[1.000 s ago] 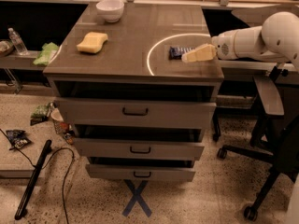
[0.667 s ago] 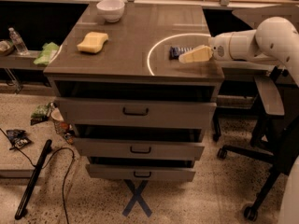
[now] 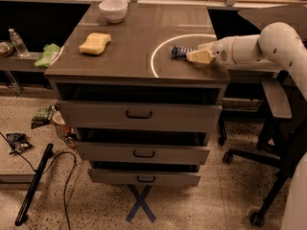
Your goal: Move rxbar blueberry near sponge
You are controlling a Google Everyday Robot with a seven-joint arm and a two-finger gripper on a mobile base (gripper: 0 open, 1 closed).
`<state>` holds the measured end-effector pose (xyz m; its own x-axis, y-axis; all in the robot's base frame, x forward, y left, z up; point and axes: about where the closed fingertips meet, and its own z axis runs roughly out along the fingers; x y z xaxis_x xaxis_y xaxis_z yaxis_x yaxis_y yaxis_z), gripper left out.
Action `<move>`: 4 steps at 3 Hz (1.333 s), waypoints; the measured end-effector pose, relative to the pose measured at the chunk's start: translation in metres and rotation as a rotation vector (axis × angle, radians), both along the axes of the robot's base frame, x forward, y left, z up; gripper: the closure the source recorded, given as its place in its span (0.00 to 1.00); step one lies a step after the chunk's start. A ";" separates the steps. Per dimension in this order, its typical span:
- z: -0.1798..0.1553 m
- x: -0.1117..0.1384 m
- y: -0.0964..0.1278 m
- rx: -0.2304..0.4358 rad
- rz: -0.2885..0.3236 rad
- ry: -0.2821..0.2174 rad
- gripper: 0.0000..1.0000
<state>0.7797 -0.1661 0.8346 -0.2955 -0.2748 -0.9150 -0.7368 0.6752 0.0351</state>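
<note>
The rxbar blueberry (image 3: 180, 52) is a small dark blue bar lying on the right part of the grey cabinet top (image 3: 139, 47), inside a white circle marking. The gripper (image 3: 195, 56) reaches in from the right and sits right at the bar's right end, partly covering it. The sponge (image 3: 95, 43) is a pale yellow block lying on the left part of the top, well apart from the bar.
A white bowl (image 3: 113, 9) stands at the back left of the top. A light green cloth (image 3: 47, 54) and a water bottle (image 3: 17, 42) sit on a lower ledge to the left. An office chair (image 3: 268, 128) stands at the right. Three drawers stand slightly open below.
The gripper has moved slightly left, closing on the bar's right end. The bar has shifted slightly left; the sponge has not moved.
</note>
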 end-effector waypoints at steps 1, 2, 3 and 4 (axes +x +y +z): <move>0.014 -0.003 0.031 0.026 0.100 -0.040 0.80; 0.052 -0.008 0.106 0.076 0.234 -0.102 1.00; 0.058 -0.009 0.166 0.088 0.331 -0.113 1.00; 0.048 -0.007 0.201 0.087 0.389 -0.103 1.00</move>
